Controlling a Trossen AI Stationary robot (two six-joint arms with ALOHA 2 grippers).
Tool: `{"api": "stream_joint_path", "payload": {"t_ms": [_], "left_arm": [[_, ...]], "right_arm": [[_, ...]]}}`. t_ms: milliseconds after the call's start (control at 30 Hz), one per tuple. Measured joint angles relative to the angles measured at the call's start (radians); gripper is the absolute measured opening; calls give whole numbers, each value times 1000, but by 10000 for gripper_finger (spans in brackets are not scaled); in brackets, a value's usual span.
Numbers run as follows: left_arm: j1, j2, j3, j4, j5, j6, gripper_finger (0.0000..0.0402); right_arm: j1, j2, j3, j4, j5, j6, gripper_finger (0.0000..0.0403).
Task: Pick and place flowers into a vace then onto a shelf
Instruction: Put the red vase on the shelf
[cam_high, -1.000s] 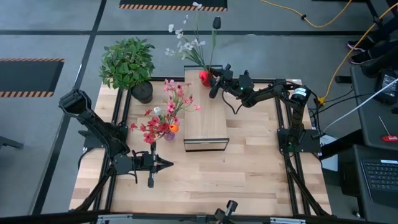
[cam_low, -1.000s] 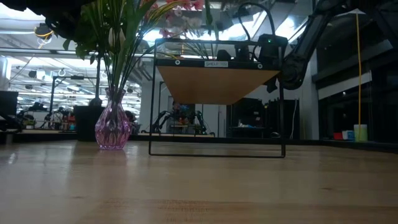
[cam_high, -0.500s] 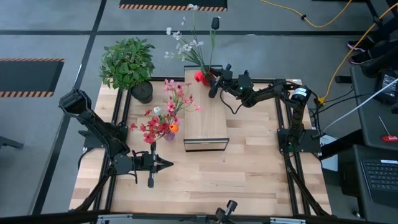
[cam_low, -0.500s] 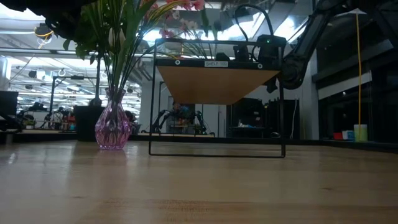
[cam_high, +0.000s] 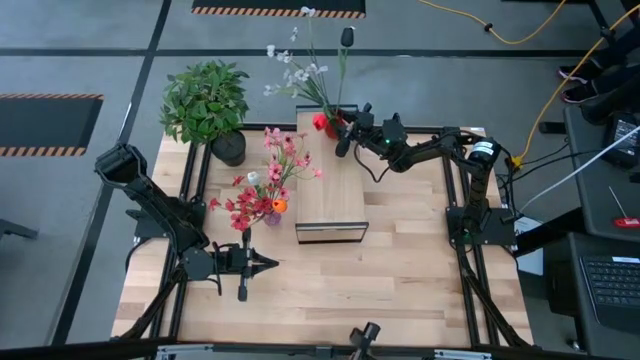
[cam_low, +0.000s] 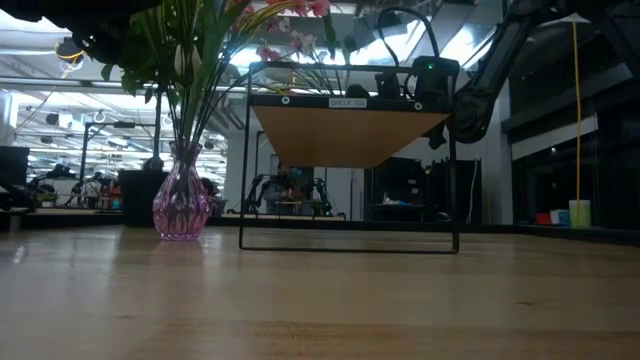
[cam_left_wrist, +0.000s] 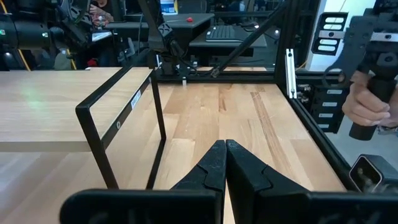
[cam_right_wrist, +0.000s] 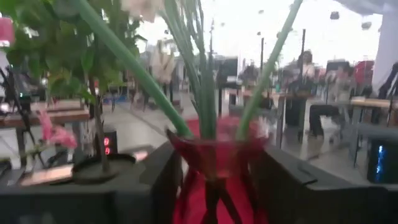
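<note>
Nearest the front edge of the worktop (cam_high: 400, 290), the left gripper (cam_high: 268, 264) waits with its fingers pressed together on nothing; the left wrist view shows the two tips meeting over bare wood. It is parked well short of the shelf (cam_high: 330, 185) and plays no part right now.

Further in, by the shelf's left edge, a pink glass vase (cam_low: 182, 205) stands on the worktop itself, already stuffed with pink, red and orange flowers (cam_high: 262, 195). That bouquet looks filled but not lifted: by the task it belongs on the shelf, so this seems to be a job left over.

At the far end of the shelf, the action: the right gripper (cam_high: 345, 135) sits at the shelf's far right corner, its fingers (cam_right_wrist: 155, 186) straddling a red vase (cam_right_wrist: 214, 168) that carries the white blossoms and long green stems (cam_high: 305, 75). The right wrist view shows the red glass between the two fingers, which stand either side of it; whether they press it or have let go cannot be told. The vase appears set on the far end of the shelf, so this bouquet looks all but delivered.

On the worktop, near its far left corner, stands a potted plant (cam_high: 205, 100), untouched.
</note>
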Motion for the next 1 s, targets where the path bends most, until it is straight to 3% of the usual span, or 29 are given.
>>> {"api": "stream_joint_path", "payload": {"t_ms": [167, 500, 1000], "left_arm": [[0, 0, 0, -6, 0, 0, 6], [0, 0, 0, -6, 0, 0, 6], [0, 0, 0, -5, 0, 0, 6]], "right_arm": [[0, 1, -2, -29, -12, 2, 227], [0, 1, -2, -28, -28, -2, 203], [0, 1, -2, -38, -29, -51, 233]]}}
